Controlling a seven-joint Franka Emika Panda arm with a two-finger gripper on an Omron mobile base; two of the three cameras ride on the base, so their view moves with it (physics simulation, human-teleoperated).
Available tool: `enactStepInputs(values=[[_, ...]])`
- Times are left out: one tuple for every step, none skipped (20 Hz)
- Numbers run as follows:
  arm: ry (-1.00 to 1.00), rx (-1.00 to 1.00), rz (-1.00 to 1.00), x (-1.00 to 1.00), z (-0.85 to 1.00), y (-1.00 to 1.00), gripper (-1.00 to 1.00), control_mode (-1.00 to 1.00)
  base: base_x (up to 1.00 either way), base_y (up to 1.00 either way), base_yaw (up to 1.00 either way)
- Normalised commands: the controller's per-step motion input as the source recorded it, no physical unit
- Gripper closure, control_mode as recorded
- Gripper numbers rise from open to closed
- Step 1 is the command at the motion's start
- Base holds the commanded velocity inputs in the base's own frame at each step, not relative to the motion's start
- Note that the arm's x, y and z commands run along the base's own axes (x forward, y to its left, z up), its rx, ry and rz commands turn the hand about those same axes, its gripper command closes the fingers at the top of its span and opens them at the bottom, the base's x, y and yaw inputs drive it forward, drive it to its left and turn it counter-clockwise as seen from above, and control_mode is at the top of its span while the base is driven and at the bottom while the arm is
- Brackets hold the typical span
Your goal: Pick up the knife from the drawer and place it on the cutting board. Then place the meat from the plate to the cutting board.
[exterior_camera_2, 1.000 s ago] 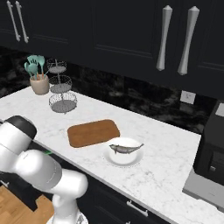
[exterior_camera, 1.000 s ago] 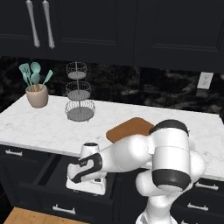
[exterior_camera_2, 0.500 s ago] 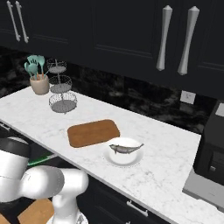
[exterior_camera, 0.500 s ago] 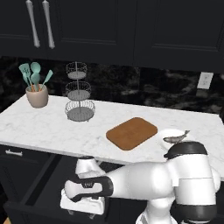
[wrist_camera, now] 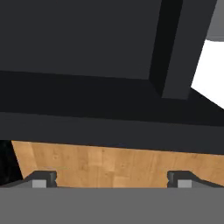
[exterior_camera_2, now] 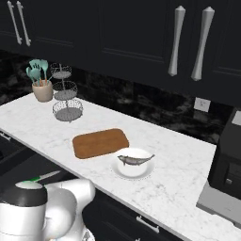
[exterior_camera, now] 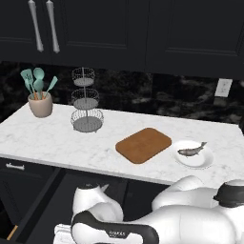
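The knife (exterior_camera_2: 46, 176), with a green handle and short grey blade, lies in the open black drawer (exterior_camera_2: 26, 162) below the counter edge. In the left base view the drawer (exterior_camera: 52, 193) gapes dark under the marble top, and my arm bends low in front of it. The reddish-brown cutting board (exterior_camera: 143, 145) (exterior_camera_2: 100, 142) lies bare on the counter. Beside it the white plate (exterior_camera: 206, 162) (exterior_camera_2: 120, 173) holds the meat (exterior_camera: 191, 150) (exterior_camera_2: 135, 159), a small grey fish. My gripper (wrist_camera: 111, 179) is open and holds nothing, facing black cabinet panels with wooden floor beneath.
A beige pot of teal utensils (exterior_camera: 40, 103) (exterior_camera_2: 42, 89) and a tiered wire basket stand (exterior_camera: 86, 102) (exterior_camera_2: 67, 94) stand at the back left. A dark appliance (exterior_camera_2: 228, 160) sits at the counter's right end. Tall cupboard doors hang above.
My arm has swung down from counter height to low in front of the open drawer, uncovering the board and plate. The jaws stayed open.
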Motion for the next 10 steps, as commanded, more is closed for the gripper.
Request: enactStepInputs(values=[[0.00, 0.00, 0.00, 0.01, 0.30, 0.00, -1.00, -1.00, 0.00, 0.00, 0.00], [0.00, 0.00, 0.00, 0.36, 0.25, -0.01, -1.00, -1.00, 0.00, 0.00, 0.00], [0.00, 0.00, 0.00, 0.74, 0.15, -0.25, -1.00, -1.00, 0.00, 0.00, 0.00], [0.00, 0.00, 0.00, 0.86, 0.14, -0.36, -1.00, -1.00, 0.00, 0.00, 0.00], [0.00, 0.00, 0.00, 0.91, 0.14, -0.43, -1.00, -1.00, 0.00, 0.00, 0.00], [0.00, 0.00, 0.00, 0.96, 0.19, -0.44, -1.00, -1.00, 0.00, 0.00, 0.00], [0.00, 0.00, 0.00, 0.96, 0.19, -0.41, -1.00, -1.00, 0.00, 0.00, 0.00], [0.00, 0.00, 0.00, 0.88, 0.17, -0.36, -1.00, -1.00, 0.00, 0.00, 0.00], [0.00, 0.00, 0.00, 0.79, 0.16, -0.26, -1.00, -1.00, 0.00, 0.00, 0.00], [0.00, 0.00, 0.00, 0.69, 0.14, -0.15, -1.00, -1.00, 0.00, 0.00, 0.00]])
